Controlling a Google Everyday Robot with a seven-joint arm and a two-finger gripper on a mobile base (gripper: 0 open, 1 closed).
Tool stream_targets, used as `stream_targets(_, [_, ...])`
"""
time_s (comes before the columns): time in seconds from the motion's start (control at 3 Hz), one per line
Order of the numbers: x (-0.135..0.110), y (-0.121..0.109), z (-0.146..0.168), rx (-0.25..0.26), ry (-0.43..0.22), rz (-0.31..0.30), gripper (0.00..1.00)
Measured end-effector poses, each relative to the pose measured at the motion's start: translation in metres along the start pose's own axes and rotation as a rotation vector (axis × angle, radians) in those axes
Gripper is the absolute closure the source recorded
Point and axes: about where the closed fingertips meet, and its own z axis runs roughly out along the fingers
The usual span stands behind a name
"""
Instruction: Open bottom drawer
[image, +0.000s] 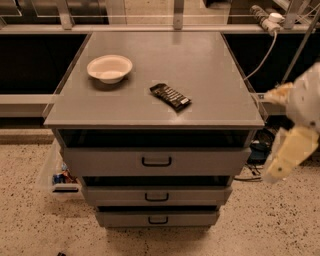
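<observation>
The bottom drawer (125, 218) is the lowest and narrowest grey front of the cabinet, with a small black loop handle (158, 220). It looks shut. Above it are the mid-sized drawer (115, 196) and the tall top drawer (105, 161). My gripper (280, 165) hangs blurred at the right edge of the camera view. It is beside the cabinet's right side at about top-drawer height, well apart from the bottom drawer's handle.
On the cabinet top (200, 65) lie a white bowl (109, 68) and a dark snack bar (170, 96). A clear plastic box (56, 172) stands on the speckled floor at the left. Cables (255, 150) lie at the right, and a dark shelf runs behind.
</observation>
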Motion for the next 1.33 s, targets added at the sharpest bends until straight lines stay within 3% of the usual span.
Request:
stream_targets(0.33, [0.013,0.038,0.064,-0.068,-0.155,0.126,0.00])
stream_targets(0.67, [0.043,0.095,0.191,-0.173,-0.240,0.302,0.00])
stream_targets(1.0, [0.038,0.100,0.183,-0.156,-0.231,0.282,0.00])
stream_targets(1.33, [0.048,0.134,0.218,-0.176,-0.291,0.307,0.00])
